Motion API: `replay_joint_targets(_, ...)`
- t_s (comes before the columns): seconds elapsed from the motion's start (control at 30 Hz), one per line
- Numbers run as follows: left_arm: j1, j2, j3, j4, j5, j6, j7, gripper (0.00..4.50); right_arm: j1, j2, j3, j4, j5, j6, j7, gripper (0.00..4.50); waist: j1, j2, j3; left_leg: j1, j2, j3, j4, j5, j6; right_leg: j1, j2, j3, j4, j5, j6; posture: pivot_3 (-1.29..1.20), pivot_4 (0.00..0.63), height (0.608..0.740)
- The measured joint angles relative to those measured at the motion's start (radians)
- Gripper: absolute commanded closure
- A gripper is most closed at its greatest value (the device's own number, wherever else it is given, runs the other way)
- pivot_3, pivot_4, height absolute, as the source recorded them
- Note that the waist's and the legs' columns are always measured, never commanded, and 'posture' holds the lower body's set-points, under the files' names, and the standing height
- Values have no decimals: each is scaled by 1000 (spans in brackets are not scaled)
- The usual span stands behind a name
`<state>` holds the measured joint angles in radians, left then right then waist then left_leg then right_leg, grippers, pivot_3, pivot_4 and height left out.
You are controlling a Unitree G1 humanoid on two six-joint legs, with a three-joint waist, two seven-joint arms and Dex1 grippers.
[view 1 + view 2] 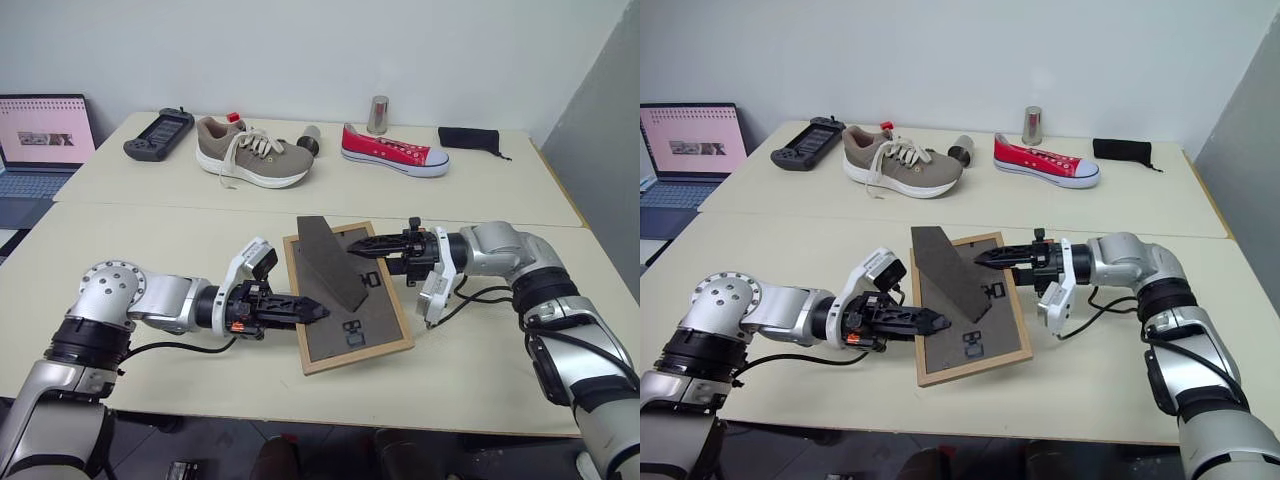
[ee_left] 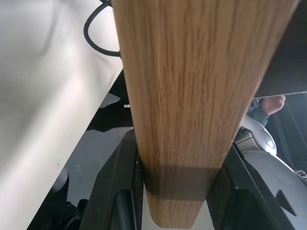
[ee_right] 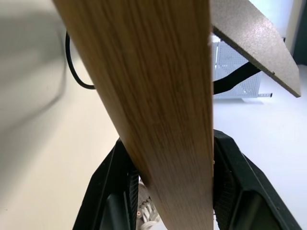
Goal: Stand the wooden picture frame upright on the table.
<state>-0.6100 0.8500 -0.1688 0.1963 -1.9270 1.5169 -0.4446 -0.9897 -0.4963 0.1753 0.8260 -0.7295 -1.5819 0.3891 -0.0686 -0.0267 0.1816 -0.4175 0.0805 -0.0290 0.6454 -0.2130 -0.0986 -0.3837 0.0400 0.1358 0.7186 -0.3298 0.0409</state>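
The wooden picture frame (image 1: 352,310) sits in the lower middle of the left eye view, back side up, held above the near section of the table (image 1: 480,360) and tilted, with its dark easel stand (image 1: 333,260) swung out from the back panel. The left gripper (image 1: 318,312) reaches in from the lower left and has its two black fingers closed on the frame's left edge; in the left wrist view the light wood rail (image 2: 192,110) runs up between the two fingers (image 2: 117,191). The right gripper (image 1: 355,247) comes in from the right of the picture and its fingers are clamped across the frame's upper right edge, the wood rail (image 3: 158,110) standing between them in the right wrist view.

Along the far section of the table lie a black handheld console (image 1: 158,135), a tan sneaker (image 1: 250,152), a red sneaker (image 1: 393,150), a metal cup (image 1: 378,115) and a black pouch (image 1: 468,138). An open laptop (image 1: 40,150) stands at the upper left
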Motion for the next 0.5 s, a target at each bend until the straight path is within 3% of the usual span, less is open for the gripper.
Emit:
replay_joint_targets(0.07,8,-1,7,-20,-4,-17,10,2270,2,-2,0,0,-20,3,-23,3039,0,0,0,0,0,0,0,0,0,0,0,0,0,0,0,0,150,740)
replay_joint_targets(0.37,15,37,100,-25,64,-69,16,327,15,-28,40,0,-12,40,-112,3185,-3,0,0,0,0,0,0,-1,1,0,0,0,-1,0,0,0,150,740)
replay_joint_targets(0.43,21,62,129,-24,91,-68,8,3,25,-45,55,8,18,55,-111,3186,-5,0,0,0,0,0,0,-1,2,0,0,0,-1,0,0,0,150,740)
replay_joint_targets(0.5,27,81,162,-22,114,-68,-7,0,29,-57,75,24,57,83,-109,3186,-9,0,0,0,0,0,0,-1,2,1,0,0,-1,0,0,0,150,740)
